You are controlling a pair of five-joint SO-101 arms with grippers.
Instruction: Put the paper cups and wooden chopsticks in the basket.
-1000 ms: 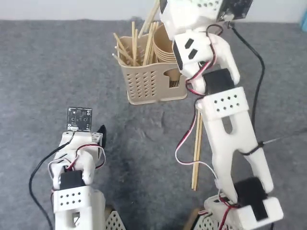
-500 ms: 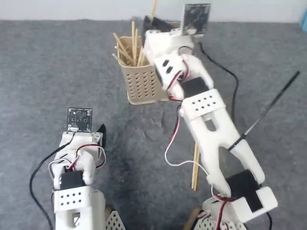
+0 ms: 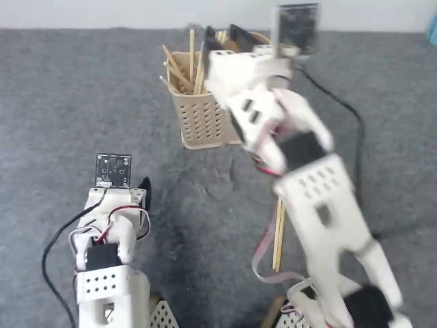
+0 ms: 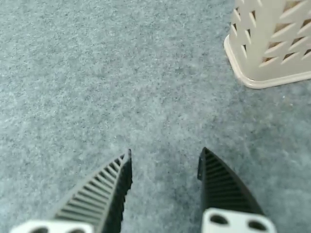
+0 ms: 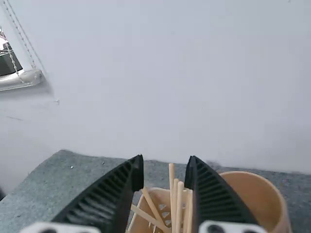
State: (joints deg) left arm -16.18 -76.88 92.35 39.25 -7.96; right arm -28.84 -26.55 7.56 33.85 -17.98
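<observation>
- The basket (image 3: 201,119) stands on the grey worktop (image 3: 68,89) and looks nearly full.
- Paper cups (image 5: 257,194) sit inside it, beside a bundle of wooden chopsticks (image 3: 181,68).
- Loose chopsticks (image 3: 278,232) lie on the worktop by the right arm, and are probably all that remains.
- The right claw (image 5: 163,162) is spread and empty above the basket.
- The left claw (image 4: 165,155) is spread over bare worktop.

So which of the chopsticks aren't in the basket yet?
The loose chopsticks lying flat on the grey mat, apart from the basket. The other chopsticks stand upright inside it.
</observation>
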